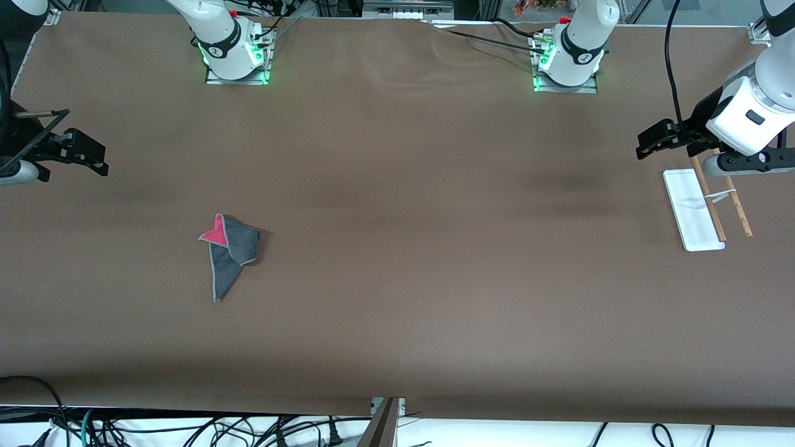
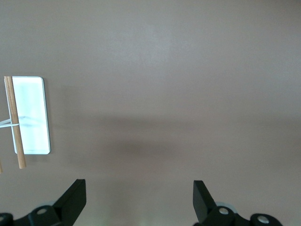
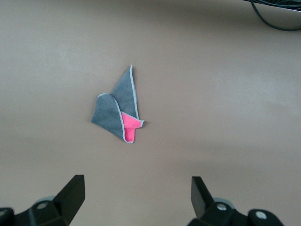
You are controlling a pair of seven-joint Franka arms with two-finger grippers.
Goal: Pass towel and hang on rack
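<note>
Both jaws gape empty: right gripper hangs over bare table near the crumpled towel; left gripper hovers beside the rack, well apart.

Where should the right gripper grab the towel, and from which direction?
Come straight down on the towel, which lies crumpled flat on the table, so no side gives an edge to get under. Aim for the raised fold by the pink corner; it looks the bulkiest bit to pinch. The right gripper is open and the left gripper waits open near the rack.
</note>
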